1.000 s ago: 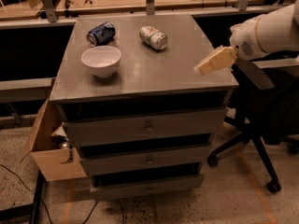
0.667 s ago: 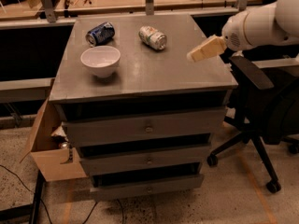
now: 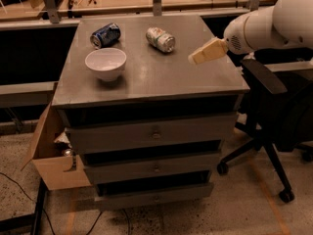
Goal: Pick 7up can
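No lettering can be read anywhere in this view. The small pale silvery-white soda can (image 3: 160,38) lies on its side on the grey metal counter (image 3: 161,80). Its label shows green and reddish patches, perhaps a brand mark, but no letters come out. The dark blue soda can (image 3: 105,35), also on its side near the counter's back left corner, bears pale marks that cannot be read. The brown cardboard box (image 3: 55,173) low at the counter's left shows no legible print. The cream-coloured tool (image 3: 196,58) hangs over the counter's right part and carries no readable mark.
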Available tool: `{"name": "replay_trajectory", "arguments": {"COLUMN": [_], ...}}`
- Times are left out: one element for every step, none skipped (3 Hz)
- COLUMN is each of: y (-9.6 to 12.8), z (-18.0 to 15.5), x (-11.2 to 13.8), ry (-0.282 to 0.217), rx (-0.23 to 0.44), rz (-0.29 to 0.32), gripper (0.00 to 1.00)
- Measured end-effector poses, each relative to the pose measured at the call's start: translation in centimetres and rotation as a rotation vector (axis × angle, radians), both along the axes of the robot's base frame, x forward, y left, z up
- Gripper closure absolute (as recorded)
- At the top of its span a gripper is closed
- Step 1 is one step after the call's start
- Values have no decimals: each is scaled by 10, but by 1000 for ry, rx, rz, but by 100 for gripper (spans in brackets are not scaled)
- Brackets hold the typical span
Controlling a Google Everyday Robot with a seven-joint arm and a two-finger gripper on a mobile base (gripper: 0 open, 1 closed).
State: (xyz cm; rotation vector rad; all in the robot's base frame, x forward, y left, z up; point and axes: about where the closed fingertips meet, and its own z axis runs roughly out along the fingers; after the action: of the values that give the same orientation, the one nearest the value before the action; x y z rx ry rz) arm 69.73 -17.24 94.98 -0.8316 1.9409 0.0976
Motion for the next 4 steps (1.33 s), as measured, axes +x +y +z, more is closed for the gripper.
{"name": "replay_trajectory", "arguments": {"y": [-1,3,20,40], "z": [-7,-15,-21,-28], "x": [27,54,81,107], "ry": [-20,-28,-38,-77], "rx": [45,112,173,208], "rz": [-86,-112,-68,-25], "gripper": [0,0,0,0]}}
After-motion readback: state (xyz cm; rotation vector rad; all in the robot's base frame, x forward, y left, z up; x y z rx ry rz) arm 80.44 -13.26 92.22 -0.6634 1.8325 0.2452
